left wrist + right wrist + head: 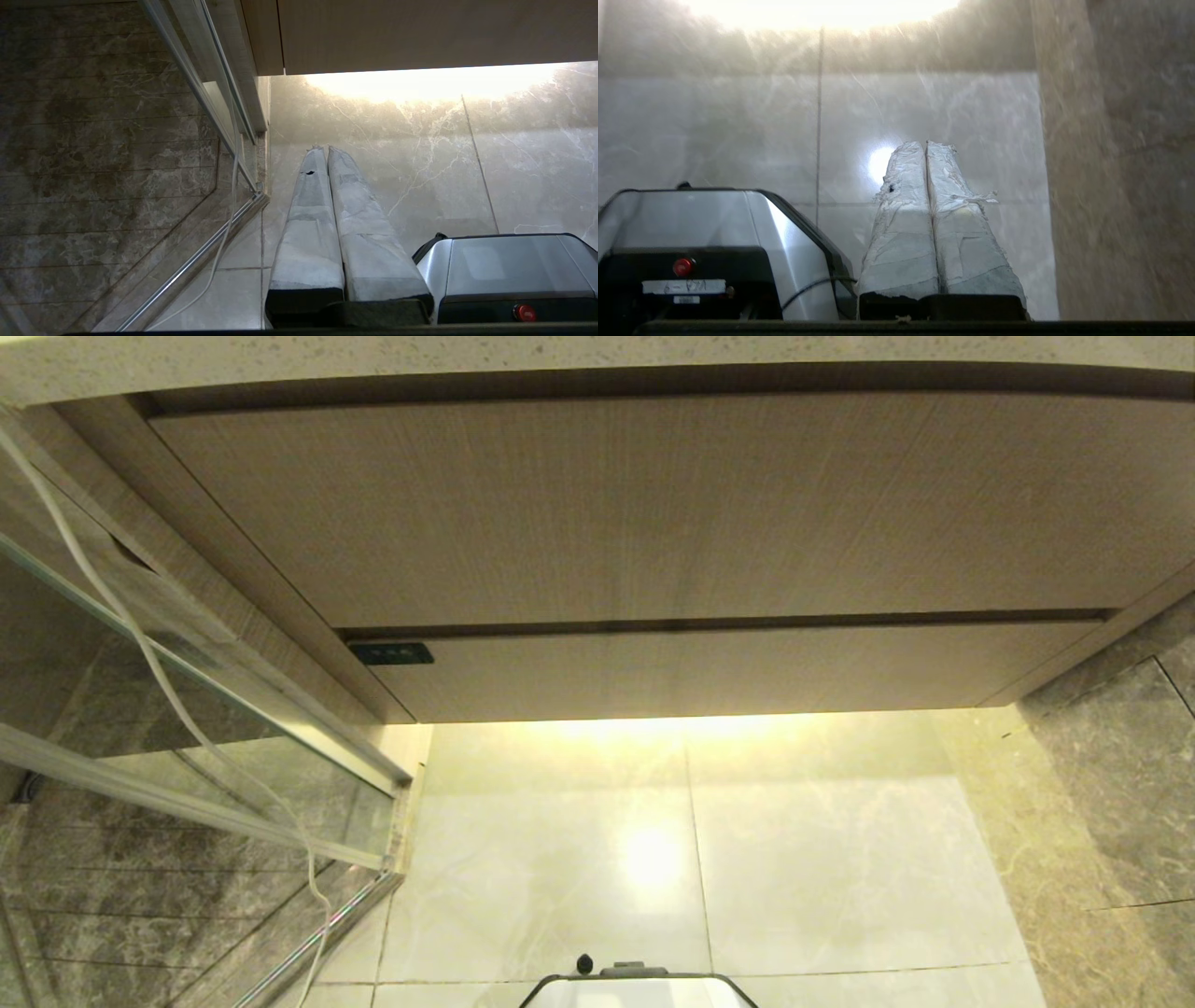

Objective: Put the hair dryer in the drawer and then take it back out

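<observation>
Plainly, both the left gripper (327,148) and right gripper (926,143) hang clenched and empty above floor tiles; the hair dryer is nowhere visible; the drawer (728,667) ahead sits closed; locate the dryer before reaching.

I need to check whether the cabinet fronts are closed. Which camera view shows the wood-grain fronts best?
The head view: it shows both wood-grain fronts, closed, with a dark seam between them. The left wrist view catches only a bottom strip above the shut left gripper; the right wrist view shows none, only floor beyond the shut right gripper.
</observation>
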Motion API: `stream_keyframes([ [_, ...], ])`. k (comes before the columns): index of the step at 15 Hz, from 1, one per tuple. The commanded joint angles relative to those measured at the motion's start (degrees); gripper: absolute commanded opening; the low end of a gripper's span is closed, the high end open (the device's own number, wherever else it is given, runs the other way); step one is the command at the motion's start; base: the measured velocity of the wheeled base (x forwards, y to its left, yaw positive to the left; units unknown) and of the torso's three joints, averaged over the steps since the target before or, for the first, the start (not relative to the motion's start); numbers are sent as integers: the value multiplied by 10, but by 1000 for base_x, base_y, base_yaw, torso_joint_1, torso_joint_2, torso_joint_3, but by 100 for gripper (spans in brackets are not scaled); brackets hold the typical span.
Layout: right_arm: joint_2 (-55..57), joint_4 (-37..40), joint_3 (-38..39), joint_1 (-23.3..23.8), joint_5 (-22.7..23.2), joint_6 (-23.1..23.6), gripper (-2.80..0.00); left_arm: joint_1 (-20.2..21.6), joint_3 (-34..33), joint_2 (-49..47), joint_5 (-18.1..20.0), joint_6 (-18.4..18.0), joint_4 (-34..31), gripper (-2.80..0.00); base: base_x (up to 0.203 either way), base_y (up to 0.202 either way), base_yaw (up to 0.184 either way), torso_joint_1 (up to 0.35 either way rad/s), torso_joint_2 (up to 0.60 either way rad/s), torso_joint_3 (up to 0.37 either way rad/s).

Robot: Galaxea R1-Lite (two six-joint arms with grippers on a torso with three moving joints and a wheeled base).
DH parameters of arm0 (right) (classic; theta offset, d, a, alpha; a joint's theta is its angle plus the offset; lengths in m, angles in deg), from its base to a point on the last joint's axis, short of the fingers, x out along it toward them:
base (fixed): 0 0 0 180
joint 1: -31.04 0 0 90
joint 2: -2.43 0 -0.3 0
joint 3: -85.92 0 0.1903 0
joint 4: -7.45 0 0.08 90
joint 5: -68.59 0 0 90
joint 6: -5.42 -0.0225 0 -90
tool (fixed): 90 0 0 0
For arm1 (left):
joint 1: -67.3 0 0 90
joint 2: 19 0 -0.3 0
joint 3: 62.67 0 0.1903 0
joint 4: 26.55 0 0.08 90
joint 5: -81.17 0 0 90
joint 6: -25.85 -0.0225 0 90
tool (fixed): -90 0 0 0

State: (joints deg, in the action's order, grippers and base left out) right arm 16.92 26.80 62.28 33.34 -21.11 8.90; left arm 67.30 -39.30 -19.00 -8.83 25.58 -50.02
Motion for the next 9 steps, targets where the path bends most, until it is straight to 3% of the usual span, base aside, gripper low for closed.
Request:
stream_keyframes([
  [1, -85, 2, 4, -17, 2, -3, -280, 0, -1, 0, 0, 0, 0, -280, 0, 0, 0, 0, 0, 0],
  [5, -150, 28, 4, -22, 1, -20, -280, 0, 0, 0, 0, 0, 0, -280, 0, 0, 0, 0, 0, 0],
  [9, -147, 35, 4, -21, -4, -51, -280, 0, -1, 0, 0, 0, 0, -280, 0, 0, 0, 0, 0, 0],
])
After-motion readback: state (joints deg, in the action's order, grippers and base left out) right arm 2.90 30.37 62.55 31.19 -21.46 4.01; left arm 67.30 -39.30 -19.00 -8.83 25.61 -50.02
